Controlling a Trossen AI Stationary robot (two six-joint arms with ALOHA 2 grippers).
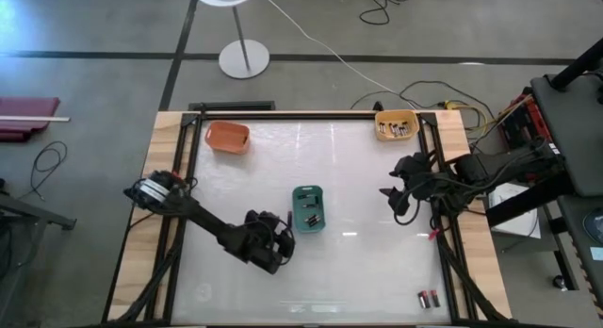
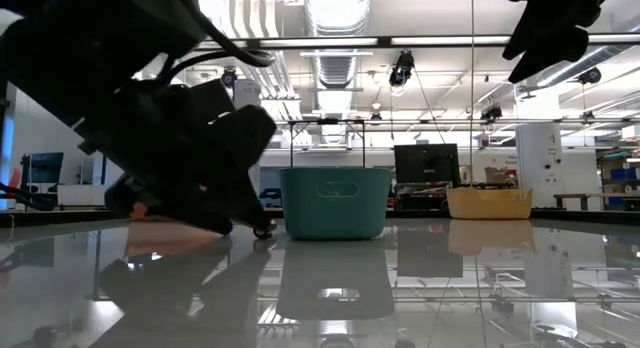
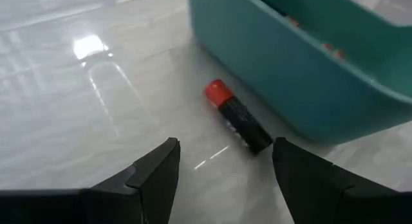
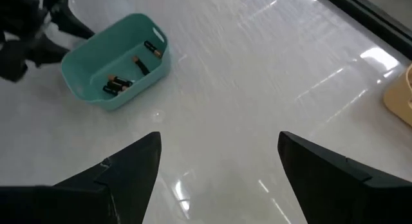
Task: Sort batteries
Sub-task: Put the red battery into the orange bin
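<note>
While our left gripper [image 3: 222, 169] hangs low over the table [image 1: 358, 262] just beside the teal bin [image 1: 308, 207], its fingers [image 3: 154, 176] are spread wide with nothing between them. Just ahead of them we see one battery [image 3: 237, 116], black with a red end, lying on its side on the tabletop, close against the outside wall of the teal bin and apart from both fingertips. From above, this gripper sits at the bin's left side.

Our right gripper [image 4: 219, 166] is raised above the table's right part, well apart from the teal bin, its fingers [image 4: 129, 169] also spread and empty. Through its camera we count several dark batteries [image 4: 119, 84] lying inside the teal bin.

Farther back, at the right corner, a yellow bin [image 1: 396, 126] holds more batteries [image 1: 397, 130]. An orange bin [image 1: 227, 137] sits at the far left of the table; we cannot tell what it holds. Two more cells [image 1: 429, 298] lie together on the table near its front right corner.
</note>
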